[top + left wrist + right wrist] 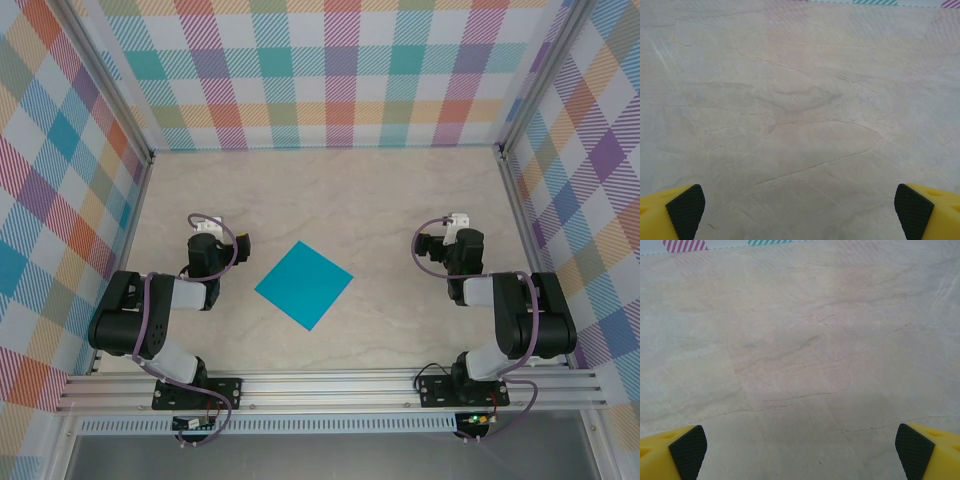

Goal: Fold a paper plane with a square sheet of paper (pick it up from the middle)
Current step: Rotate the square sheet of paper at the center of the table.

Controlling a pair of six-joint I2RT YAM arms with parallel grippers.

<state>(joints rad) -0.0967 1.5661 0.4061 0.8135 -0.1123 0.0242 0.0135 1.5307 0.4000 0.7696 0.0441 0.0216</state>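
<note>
On marbled table [330, 190] | square sheet of paper [303, 285] | flat, teal, sharp-cornered

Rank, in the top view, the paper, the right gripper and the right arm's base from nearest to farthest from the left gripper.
1. Paper, just right of the left gripper, mid-table.
2. Right gripper, across the table.
3. Right arm's base, near right corner.
</note>
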